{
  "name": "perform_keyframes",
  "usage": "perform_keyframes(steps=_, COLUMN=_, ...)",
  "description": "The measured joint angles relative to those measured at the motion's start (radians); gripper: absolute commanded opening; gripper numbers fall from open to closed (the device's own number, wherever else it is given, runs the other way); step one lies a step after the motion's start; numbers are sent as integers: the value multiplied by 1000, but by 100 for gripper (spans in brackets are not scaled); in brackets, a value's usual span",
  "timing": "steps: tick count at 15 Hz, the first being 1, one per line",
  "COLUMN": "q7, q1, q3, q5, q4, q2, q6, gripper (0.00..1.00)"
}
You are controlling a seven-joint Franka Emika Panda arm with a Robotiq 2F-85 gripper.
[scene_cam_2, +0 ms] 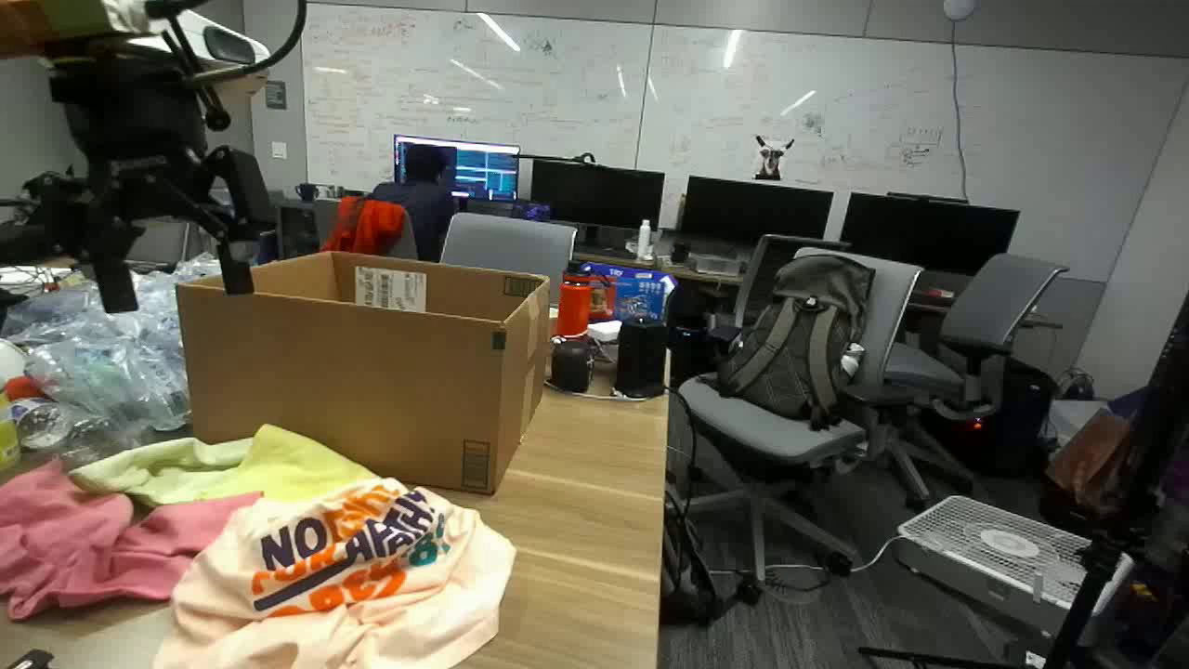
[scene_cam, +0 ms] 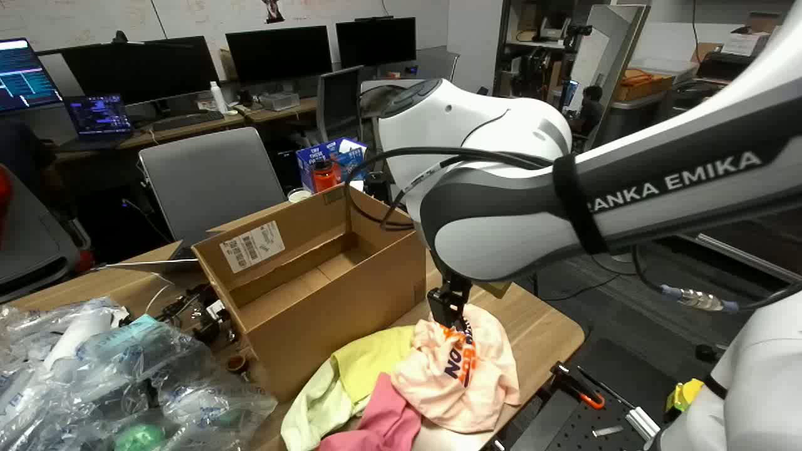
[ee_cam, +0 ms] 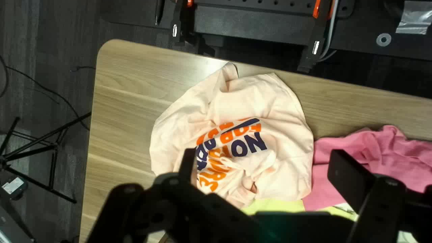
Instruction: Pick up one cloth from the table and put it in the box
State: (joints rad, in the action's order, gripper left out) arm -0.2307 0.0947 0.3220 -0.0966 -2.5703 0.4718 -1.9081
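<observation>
The pale peach cloth [scene_cam: 482, 401] with orange and dark printed letters lies crumpled on the wooden table [scene_cam: 539, 319], near its rounded corner. It also shows in an exterior view [scene_cam_2: 437, 613] and in the wrist view [ee_cam: 270, 101]. The brown cardboard box [scene_cam: 338, 319] stands open beside the cloths, its white label on an inner wall; it also shows in an exterior view [scene_cam_2: 353, 372]. My gripper [scene_cam_2: 176, 288] is open with nothing between its fingers, pointing down above the cloths. In the wrist view the gripper [ee_cam: 262, 165] has its fingers wide apart over the peach cloth, the right one over pink cloth.
A yellow-green cloth [scene_cam: 376, 357] and a pink cloth [scene_cam: 382, 419] touch the peach cloth, the yellow-green one between it and the box. Clear plastic packaging [scene_cam: 188, 376] lies beyond the box. A red bottle [scene_cam_2: 573, 307] and black devices [scene_cam_2: 641, 358] stand behind the box.
</observation>
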Motion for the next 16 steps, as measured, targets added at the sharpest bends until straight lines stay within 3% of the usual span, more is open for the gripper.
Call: perform_keyframes(steps=16, q7=0, q1=0, q3=0, q5=0, q4=14, q2=4, q6=-1, gripper=100)
